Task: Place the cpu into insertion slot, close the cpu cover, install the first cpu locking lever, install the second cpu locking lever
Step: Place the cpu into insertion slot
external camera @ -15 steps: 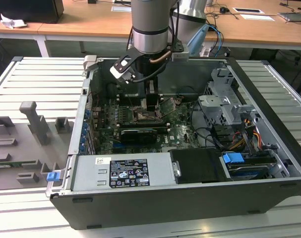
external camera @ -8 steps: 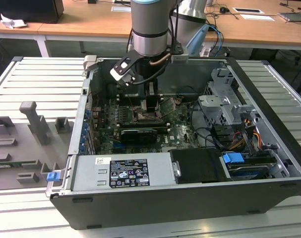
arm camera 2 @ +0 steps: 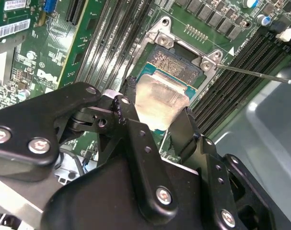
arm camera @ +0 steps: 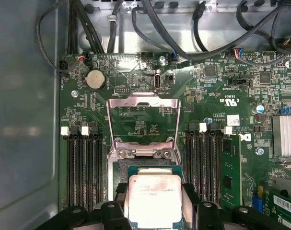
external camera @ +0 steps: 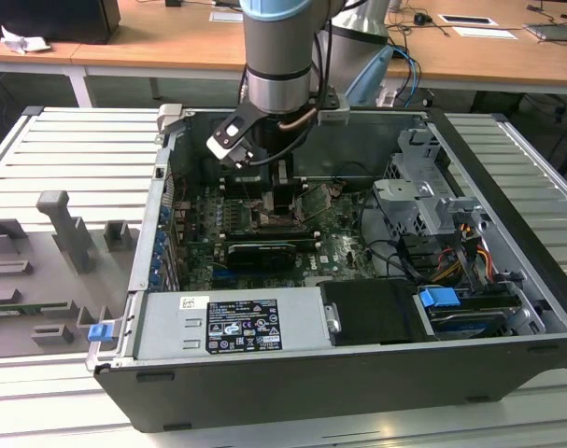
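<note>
In both wrist views my gripper [arm camera 2: 157,103] [arm camera: 155,203] is shut on the cpu [arm camera 2: 159,93] [arm camera: 152,191], a pale silver square chip pinched at two opposite edges by the black fingers [arm camera: 120,199]. The chip hangs just above the insertion slot [arm camera 2: 176,62] [arm camera: 135,166], covering most of it, and looks slightly tilted. The cpu cover [arm camera: 144,102], a silver frame with a big window, is swung open past the socket's hinge. A thin locking lever [arm camera 2: 253,73] sticks out free from the socket's corner. In the exterior view the gripper [external camera: 281,201] reaches down into the open computer case.
Long black memory slots [arm camera: 85,167] [arm camera: 203,167] flank the socket on both sides. Black cables [arm camera: 159,28] run beyond the board's edge. The case holds a power supply [external camera: 232,322] and a drive cage [external camera: 423,196]. Grey fixtures [external camera: 73,233] stand at the exterior view's left.
</note>
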Available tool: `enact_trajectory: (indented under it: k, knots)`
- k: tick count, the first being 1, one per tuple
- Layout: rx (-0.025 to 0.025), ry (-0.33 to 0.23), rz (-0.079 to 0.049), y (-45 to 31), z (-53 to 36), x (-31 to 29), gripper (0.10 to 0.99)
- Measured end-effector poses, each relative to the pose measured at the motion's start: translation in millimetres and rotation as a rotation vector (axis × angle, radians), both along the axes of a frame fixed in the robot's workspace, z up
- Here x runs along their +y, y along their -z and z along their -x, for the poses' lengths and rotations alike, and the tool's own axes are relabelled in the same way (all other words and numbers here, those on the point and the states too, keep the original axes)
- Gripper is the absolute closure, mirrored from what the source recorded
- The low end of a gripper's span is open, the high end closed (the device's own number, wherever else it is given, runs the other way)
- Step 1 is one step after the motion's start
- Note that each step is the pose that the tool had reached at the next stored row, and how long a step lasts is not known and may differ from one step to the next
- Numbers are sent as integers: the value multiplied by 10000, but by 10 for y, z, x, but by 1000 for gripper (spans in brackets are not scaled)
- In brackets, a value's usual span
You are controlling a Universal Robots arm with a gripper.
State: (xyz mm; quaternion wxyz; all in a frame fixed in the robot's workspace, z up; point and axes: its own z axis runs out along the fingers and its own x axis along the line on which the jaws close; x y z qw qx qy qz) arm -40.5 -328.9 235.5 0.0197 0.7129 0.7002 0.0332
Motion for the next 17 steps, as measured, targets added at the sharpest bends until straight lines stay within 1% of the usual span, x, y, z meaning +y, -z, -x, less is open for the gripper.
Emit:
enact_trajectory:
  k: [3, 7, 11, 12, 16, 17]
  knots:
    - [2, -171, 1, 37, 1, 10, 557]
    - [10, -181, -2, 113, 1, 68, 557]
    - [12, -308, 0, 190, 8, 74, 557]
    - [13, -315, 1, 198, 29, 73, 557]
    - [12, -285, 0, 222, 46, 77, 557]
    - [12, -278, 1, 238, 47, 79, 557]
